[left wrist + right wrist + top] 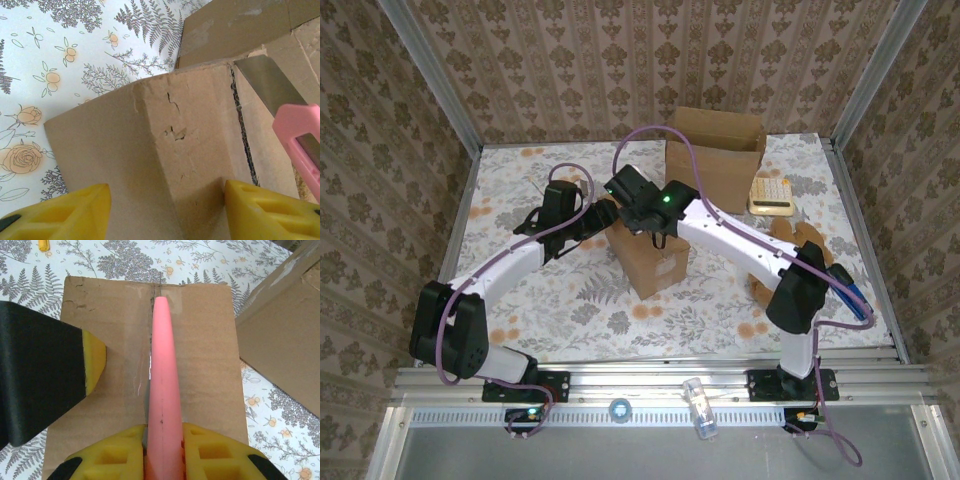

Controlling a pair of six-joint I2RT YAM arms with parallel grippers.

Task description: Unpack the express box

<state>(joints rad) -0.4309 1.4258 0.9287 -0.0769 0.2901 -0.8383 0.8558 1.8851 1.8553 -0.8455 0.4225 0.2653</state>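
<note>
**A:** Item: express box (650,262). Location?

**B:** Mid-worktop (570,300), flaps shut. I judge it light, stiff cardboard with dent-prone corners. My left tool (166,214) clamps one corner. My right tool (164,446) grasps the pink cutter (161,365) on the seam. Best hold: side walls.

The left arm (505,268) and right arm (735,238) each combine white link shells, black joint housings and a purple cable (645,135), the right wrist bears a green lamp (667,198), and the left claw (165,212) and right claw (162,455) carry yellow moulded fingers (60,212).
</note>
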